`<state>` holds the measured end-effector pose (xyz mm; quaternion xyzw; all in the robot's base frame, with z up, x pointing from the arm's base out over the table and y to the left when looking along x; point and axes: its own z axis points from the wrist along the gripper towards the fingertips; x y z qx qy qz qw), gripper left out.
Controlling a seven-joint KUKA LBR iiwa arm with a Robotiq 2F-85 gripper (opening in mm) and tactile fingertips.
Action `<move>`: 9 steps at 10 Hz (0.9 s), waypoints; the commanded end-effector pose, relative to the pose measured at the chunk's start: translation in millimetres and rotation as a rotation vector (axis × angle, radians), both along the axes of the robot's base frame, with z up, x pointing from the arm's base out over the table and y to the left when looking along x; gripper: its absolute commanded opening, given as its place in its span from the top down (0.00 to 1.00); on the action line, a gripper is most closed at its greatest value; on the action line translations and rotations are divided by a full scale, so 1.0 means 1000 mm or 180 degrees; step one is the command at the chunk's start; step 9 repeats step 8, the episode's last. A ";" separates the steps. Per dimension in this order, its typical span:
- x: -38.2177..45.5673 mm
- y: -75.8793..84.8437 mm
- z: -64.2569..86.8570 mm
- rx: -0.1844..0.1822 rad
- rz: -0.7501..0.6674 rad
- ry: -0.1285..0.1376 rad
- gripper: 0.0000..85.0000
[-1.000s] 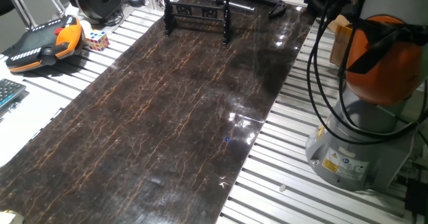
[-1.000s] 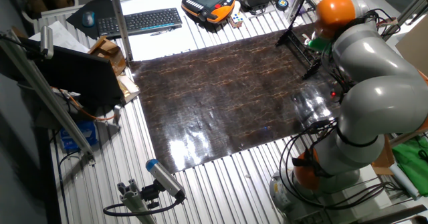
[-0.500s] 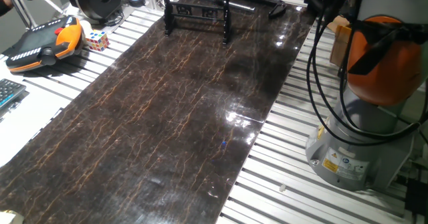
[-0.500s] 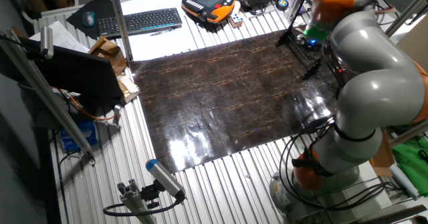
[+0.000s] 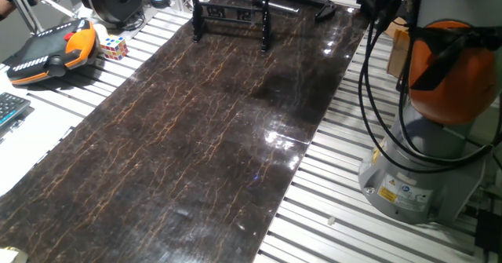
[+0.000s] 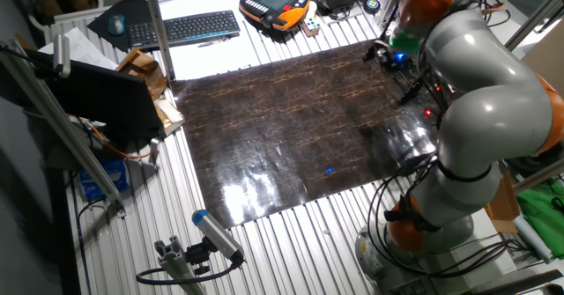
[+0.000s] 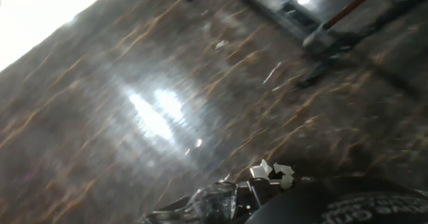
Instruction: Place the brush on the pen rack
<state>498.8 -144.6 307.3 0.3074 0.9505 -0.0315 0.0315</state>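
Arm swung away from pen rack [image 5: 232,13] since earlier frame. In my blurred hand view, brush [image 7: 348,10] seems lying on rack. Claw state: cannot tell. I judge placement done.

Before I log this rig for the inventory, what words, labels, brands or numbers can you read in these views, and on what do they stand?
None can be read.
Yellow warning sticker and white plate on the robot base: too small.
Pale marks on the pen rack: too small.
Keyboard keys: too small.
Hand view: blurred.
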 end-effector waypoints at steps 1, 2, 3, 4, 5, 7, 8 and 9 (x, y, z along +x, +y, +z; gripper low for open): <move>-0.0022 0.002 0.000 0.0010 0.0429 0.0091 0.99; -0.0049 0.004 0.000 0.0078 0.0564 0.0144 0.99; -0.0059 0.004 -0.002 0.0142 0.0594 0.0160 0.99; -0.0050 0.004 -0.005 0.0145 0.0657 0.0158 0.99; -0.0045 0.005 -0.008 0.0187 0.0708 0.0146 0.99; -0.0042 0.005 -0.011 0.0201 0.0783 0.0118 0.99; -0.0081 0.007 -0.011 0.0200 0.0788 0.0113 0.99; -0.0081 0.007 -0.011 0.0200 0.0788 0.0113 0.99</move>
